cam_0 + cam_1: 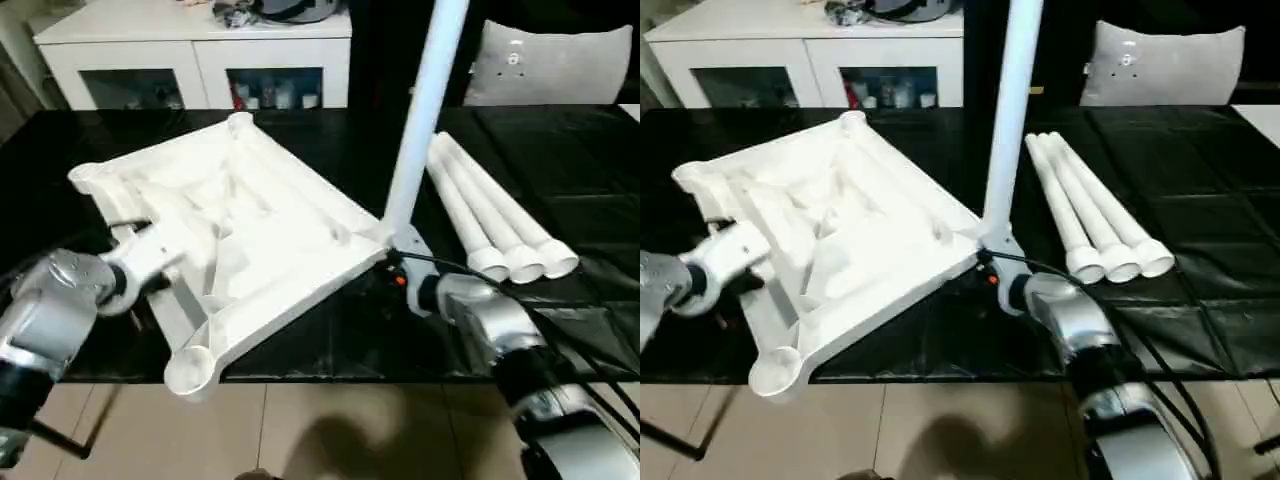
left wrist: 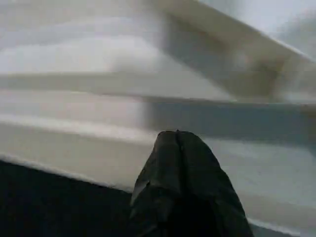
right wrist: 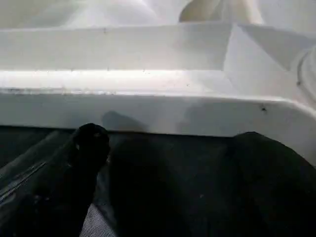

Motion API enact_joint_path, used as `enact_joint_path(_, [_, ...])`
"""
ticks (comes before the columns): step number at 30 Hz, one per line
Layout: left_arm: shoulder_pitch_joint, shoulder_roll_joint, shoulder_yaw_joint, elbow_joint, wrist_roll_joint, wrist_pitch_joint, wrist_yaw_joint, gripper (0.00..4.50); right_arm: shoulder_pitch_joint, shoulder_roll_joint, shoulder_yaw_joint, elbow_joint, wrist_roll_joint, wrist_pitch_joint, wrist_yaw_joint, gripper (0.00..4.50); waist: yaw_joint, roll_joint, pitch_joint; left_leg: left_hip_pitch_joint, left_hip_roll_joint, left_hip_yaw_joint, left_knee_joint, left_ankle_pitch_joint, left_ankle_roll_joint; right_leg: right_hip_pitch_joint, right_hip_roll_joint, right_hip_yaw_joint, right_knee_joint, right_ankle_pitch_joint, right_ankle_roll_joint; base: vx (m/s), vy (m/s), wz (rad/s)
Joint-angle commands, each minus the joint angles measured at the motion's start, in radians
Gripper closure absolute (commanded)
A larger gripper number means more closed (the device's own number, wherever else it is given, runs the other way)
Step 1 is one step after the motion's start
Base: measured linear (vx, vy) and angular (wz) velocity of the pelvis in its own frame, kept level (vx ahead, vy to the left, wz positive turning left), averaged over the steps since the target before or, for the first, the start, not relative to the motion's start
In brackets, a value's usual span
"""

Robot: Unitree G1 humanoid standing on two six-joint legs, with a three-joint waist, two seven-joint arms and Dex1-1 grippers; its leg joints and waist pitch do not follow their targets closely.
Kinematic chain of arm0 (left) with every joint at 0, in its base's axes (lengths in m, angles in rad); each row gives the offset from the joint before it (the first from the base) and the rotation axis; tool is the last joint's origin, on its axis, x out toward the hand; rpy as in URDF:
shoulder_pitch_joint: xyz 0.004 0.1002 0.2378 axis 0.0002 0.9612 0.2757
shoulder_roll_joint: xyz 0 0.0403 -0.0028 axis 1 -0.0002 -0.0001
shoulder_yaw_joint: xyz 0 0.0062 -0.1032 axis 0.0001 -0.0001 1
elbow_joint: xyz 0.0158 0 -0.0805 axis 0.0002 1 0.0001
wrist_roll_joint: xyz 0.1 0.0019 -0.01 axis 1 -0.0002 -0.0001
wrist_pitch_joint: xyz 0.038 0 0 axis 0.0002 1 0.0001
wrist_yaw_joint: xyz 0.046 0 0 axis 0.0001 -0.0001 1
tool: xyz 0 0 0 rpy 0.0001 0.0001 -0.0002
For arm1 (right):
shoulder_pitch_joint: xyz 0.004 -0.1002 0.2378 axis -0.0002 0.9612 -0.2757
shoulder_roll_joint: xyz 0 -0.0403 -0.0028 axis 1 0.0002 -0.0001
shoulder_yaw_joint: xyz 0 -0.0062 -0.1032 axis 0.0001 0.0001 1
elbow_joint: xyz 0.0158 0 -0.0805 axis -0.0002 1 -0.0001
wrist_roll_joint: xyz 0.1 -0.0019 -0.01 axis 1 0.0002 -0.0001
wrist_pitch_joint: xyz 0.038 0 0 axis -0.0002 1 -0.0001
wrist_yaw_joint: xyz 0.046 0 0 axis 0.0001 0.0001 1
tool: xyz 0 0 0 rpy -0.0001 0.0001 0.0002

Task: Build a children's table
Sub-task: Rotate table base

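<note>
Top (image 1: 240, 215) upside down at table centre, one leg (image 1: 425, 110) upright in its 3 o'clock corner socket. Three spare legs (image 1: 490, 215) at 2 o'clock, long axes 11-to-5. Right gripper (image 3: 163, 173) wide open, empty, nearer. Left gripper (image 2: 180, 173) closed, empty, at top's rim.

A home-like room set up as a work area.
A white cabinet (image 1: 195, 55) with glass doors holding small items stands behind, a grey chair back beside it, a black-covered table (image 1: 560, 160) over pale floor tiles (image 1: 330, 430).
</note>
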Motion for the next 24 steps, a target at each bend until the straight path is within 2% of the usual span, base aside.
enact_joint_path(1, [0.024,0.008,-0.021,-0.054,-0.035,0.002,-0.065,4.44,-0.032,0.019,-0.009,0.036,0.0,-0.035,-0.023,0.0,0.001,0.004,-0.062,0.019,0.06,-0.028,-0.077,-0.237,0.008,0.047,-0.088,0.062,-0.065,-0.263,-0.199,0.0,0.0,0.0])
enact_joint_path(4, [0.039,-0.001,-0.045,-0.095,-0.076,0.012,-0.114,4.44,-0.052,0.033,-0.023,0.079,-0.006,-0.062,-0.045,0.0,-0.002,0.005,-0.062,0.022,0.061,-0.028,-0.078,-0.249,-0.001,0.045,-0.088,0.063,-0.065,-0.27,-0.21,0.0,0.0,0.0])
enact_joint_path(5, [0.046,-0.008,-0.069,-0.101,-0.082,-0.016,-0.134,4.44,-0.066,0.038,-0.029,0.107,-0.012,-0.08,-0.062,0.0,-0.003,-0.004,-0.061,0.023,0.061,-0.025,-0.077,-0.254,-0.001,0.044,-0.087,0.063,-0.066,-0.272,-0.21,0.0,0.0,0.0])
enact_joint_path(6, [0.047,-0.014,-0.074,-0.098,-0.082,-0.035,-0.134,4.44,-0.071,0.04,-0.031,0.115,-0.012,-0.084,-0.067,0.0,-0.002,0.0,-0.059,0.022,0.059,-0.025,-0.077,-0.26,-0.001,0.044,-0.087,0.064,-0.067,-0.287,-0.206,0.0,0.0,0.0])
enact_joint_path(7, [0.048,-0.053,-0.076,-0.077,-0.091,-0.1,-0.122,4.44,-0.087,0.046,-0.043,0.138,-0.01,-0.096,-0.083,0.0,-0.004,-0.002,-0.058,0.022,0.058,-0.025,-0.076,-0.267,-0.002,0.043,-0.087,0.064,-0.07,-0.299,-0.2,0.0,0.0,0.0])
enact_joint_path(8, [0.041,-0.087,-0.08,-0.055,-0.102,-0.132,-0.121,4.44,-0.1,0.049,-0.05,0.157,-0.01,-0.105,-0.094,0.0,-0.007,-0.012,-0.058,0.021,0.057,-0.024,-0.076,-0.261,-0.002,0.046,-0.086,0.064,-0.071,-0.303,-0.197,0.0,0.0,0.0])
enact_joint_path(9, [0.035,-0.109,-0.082,-0.042,-0.11,-0.147,-0.12,4.44,-0.109,0.05,-0.054,0.169,-0.01,-0.112,-0.099,0.0,-0.001,-0.008,-0.06,0.025,0.057,-0.022,-0.073,-0.251,-0.001,0.044,-0.088,0.065,-0.072,-0.313,-0.192,0.0,0.0,0.0])
enact_joint_path(10, [0.028,-0.135,-0.083,-0.036,-0.125,-0.147,-0.123,4.44,-0.115,0.05,-0.055,0.177,-0.012,-0.116,-0.102,0.0,0.001,-0.006,-0.06,0.026,0.06,-0.022,-0.074,-0.249,-0.003,0.043,-0.088,0.066,-0.071,-0.314,-0.191,0.0,0.0,0.0])
enact_joint_path(13, [0.012,-0.202,-0.083,-0.041,-0.171,-0.138,-0.138,4.44,-0.129,0.048,-0.052,0.199,-0.02,-0.132,-0.101,0.0,-0.004,-0.013,-0.062,0.02,0.06,-0.024,-0.076,-0.238,-0.004,0.049,-0.086,0.063,-0.064,-0.282,-0.192,0.0,0.0,0.0])
enact_joint_path(15, [-0.015,-0.256,-0.11,-0.027,-0.196,-0.137,-0.149,4.44,-0.142,0.046,-0.052,0.224,-0.023,-0.149,-0.093,0.0,-0.004,-0.019,-0.064,0.017,0.058,-0.022,-0.073,-0.206,0.008,0.052,-0.087,0.064,-0.06,-0.243,-0.203,0.0,0.0,0.0])
enact_joint_path(16, [-0.021,-0.27,-0.114,-0.02,-0.198,-0.141,-0.147,4.44,-0.143,0.045,-0.052,0.226,-0.024,-0.151,-0.093,0.0,-0.004,-0.018,-0.065,0.019,0.057,-0.02,-0.071,-0.201,0.012,0.051,-0.086,0.064,-0.061,-0.24,-0.206,0.0,0.0,0.0])
enact_joint_path(18, [-0.046,-0.324,-0.122,0.018,-0.193,-0.168,-0.133,4.44,-0.147,0.041,-0.055,0.238,-0.03,-0.163,-0.099,0.0,-0.005,-0.021,-0.066,0.013,0.055,-0.019,-0.067,-0.167,0.026,0.056,-0.085,0.063,-0.058,-0.205,-0.212,0.0,0.0,0.0])
enact_joint_path(20, [-0.06,-0.354,-0.125,0.048,-0.181,-0.19,-0.129,4.44,-0.152,0.04,-0.063,0.253,-0.033,-0.173,-0.103,0.0,-0.004,-0.022,-0.068,0.014,0.054,-0.017,-0.064,-0.159,0.034,0.057,-0.087,0.063,-0.061,-0.208,-0.212,0.0,0.0,0.0])
enact_joint_path(21, [-0.064,-0.362,-0.126,0.054,-0.18,-0.198,-0.127,4.44,-0.152,0.04,-0.065,0.254,-0.033,-0.174,-0.104,0.0,-0.004,-0.022,-0.067,0.011,0.055,-0.018,-0.064,-0.158,0.037,0.058,-0.087,0.062,-0.061,-0.214,-0.209,0.0,0.0,0.0])
enact_joint_path(22, [-0.08,-0.398,-0.127,0.081,-0.175,-0.224,-0.108,4.44,-0.152,0.036,-0.07,0.258,-0.033,-0.179,-0.108,0.0,-0.007,-0.024,-0.067,0.011,0.056,-0.018,-0.065,-0.161,0.041,0.058,-0.087,0.062,-0.063,-0.218,-0.21,0.0,0.0,0.0])
enact_joint_path(23, [-0.092,-0.424,-0.125,0.104,-0.171,-0.245,-0.084,4.44,-0.151,0.033,-0.073,0.258,-0.031,-0.182,-0.11,0.0,-0.006,-0.024,-0.067,0.014,0.055,-0.017,-0.063,-0.166,0.042,0.056,-0.085,0.061,-0.065,-0.229,-0.206,0.0,0.0,0.0])
enact_joint_path(24, [-0.101,-0.447,-0.122,0.126,-0.167,-0.271,-0.061,4.44,-0.149,0.031,-0.076,0.256,-0.029,-0.182,-0.111,0.0,-0.008,-0.018,-0.066,0.013,0.055,-0.018,-0.064,-0.174,0.042,0.056,-0.083,0.06,-0.067,-0.234,-0.204,0.0,0.0,0.0])
